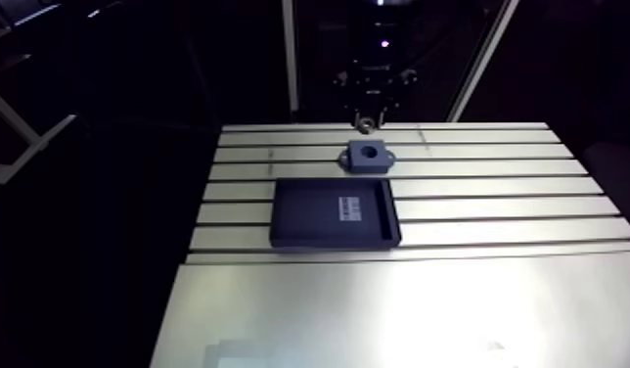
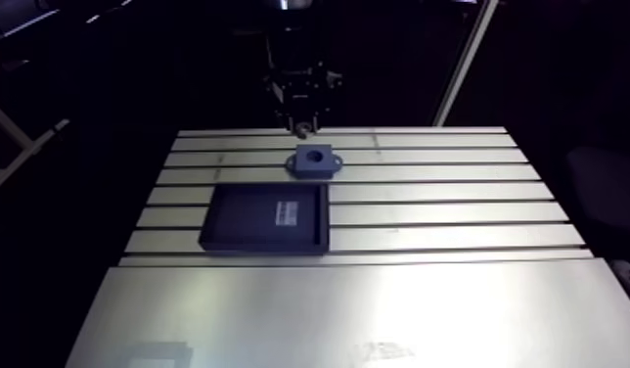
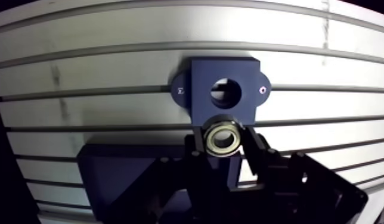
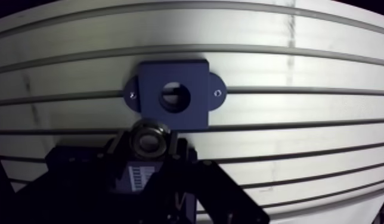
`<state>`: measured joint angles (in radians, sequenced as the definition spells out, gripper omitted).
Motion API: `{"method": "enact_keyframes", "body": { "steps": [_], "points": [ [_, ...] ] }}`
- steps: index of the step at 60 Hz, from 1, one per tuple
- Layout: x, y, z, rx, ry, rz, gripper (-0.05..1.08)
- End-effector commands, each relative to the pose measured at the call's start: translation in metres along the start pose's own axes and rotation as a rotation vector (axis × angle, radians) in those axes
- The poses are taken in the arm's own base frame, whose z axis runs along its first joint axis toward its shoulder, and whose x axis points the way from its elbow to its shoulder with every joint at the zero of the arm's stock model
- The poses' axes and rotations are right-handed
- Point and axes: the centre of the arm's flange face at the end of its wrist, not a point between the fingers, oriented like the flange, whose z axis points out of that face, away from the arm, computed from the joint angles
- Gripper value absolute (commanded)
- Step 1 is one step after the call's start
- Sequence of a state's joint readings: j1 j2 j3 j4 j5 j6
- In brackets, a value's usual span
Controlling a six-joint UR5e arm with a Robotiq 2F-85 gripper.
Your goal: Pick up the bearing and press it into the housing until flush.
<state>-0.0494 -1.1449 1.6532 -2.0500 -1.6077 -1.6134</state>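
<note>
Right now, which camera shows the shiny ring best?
The wrist view: the bearing sits large and clear between the gripper's fingers, near the housing. The arm view shows it only as a tiny glint under the far-off gripper.

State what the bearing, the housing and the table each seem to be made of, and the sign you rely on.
The bearing: likely steel, shiny silvery rings. The housing: probably plastic, matte dark blue, no glints. The table: aluminium-looking, brushed pale metal with slots.

Arm view: looked down from high and far across the counter [image 1: 495,186].
Wrist view: sat close above the housing [image 3: 201,77], facing down.
Shared: housing.
</note>
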Motion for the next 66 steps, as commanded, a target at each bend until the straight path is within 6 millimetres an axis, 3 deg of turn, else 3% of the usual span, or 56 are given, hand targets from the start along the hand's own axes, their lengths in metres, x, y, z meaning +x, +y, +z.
{"method": "enact_keyframes", "body": {
  "steps": [1,32,42,66],
  "points": [
    [0.012,0.002,0.01,-0.01,-0.01,0.001,0.77],
    [0.014,0.004,0.033,-0.017,-0.044,0.003,0.78],
    [0.015,0.016,0.04,-0.011,-0.056,0.022,0.78],
    [0.019,0.019,0.044,-0.004,-0.058,0.027,0.78]
  ]
}}
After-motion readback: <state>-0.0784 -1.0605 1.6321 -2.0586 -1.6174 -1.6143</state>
